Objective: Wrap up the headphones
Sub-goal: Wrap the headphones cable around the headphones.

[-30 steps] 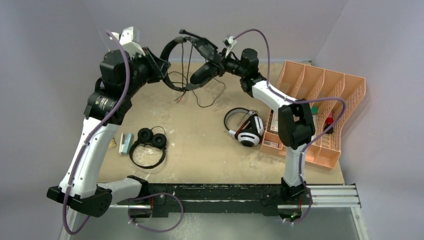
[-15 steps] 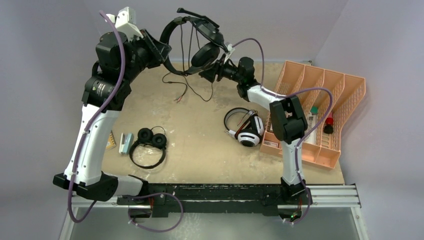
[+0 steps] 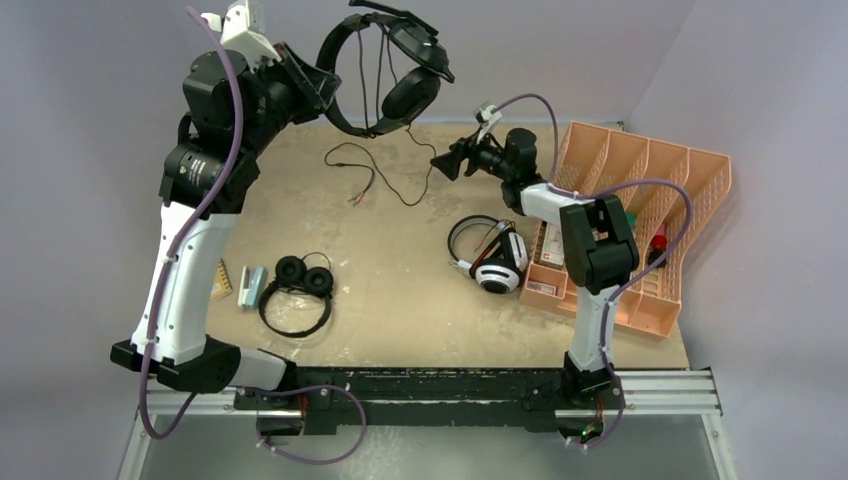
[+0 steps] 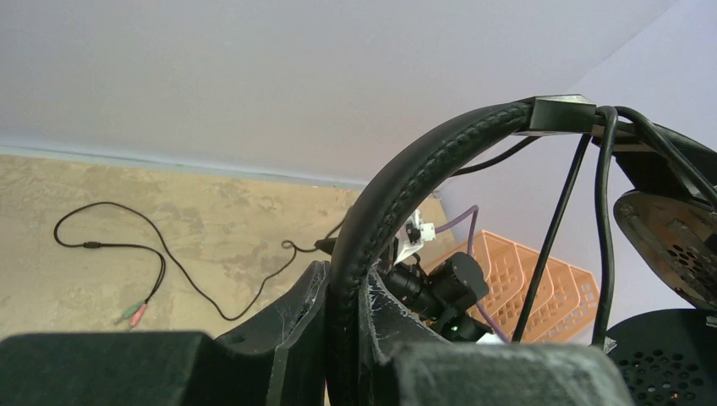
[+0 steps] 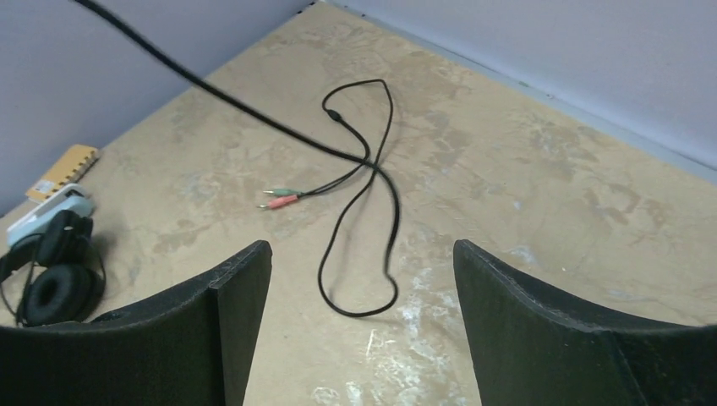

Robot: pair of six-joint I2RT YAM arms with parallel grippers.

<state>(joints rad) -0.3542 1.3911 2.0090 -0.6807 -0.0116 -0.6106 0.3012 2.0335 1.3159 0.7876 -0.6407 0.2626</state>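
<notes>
The right claw [image 3: 445,163] had opened and retreated toward 4 o'clock; the left claw [image 3: 308,88] alone clenched the headphones [image 3: 405,97]; the cable [image 3: 388,183] trailed unwrapped.

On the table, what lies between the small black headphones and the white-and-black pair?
Nothing: the top external view shows only bare table between the small black headphones and the white-and-black pair.

Right hand [image 3: 438,162] opened, backed off larger black headphones [image 3: 408,98], left hand [image 3: 322,92] lifted higher
</notes>
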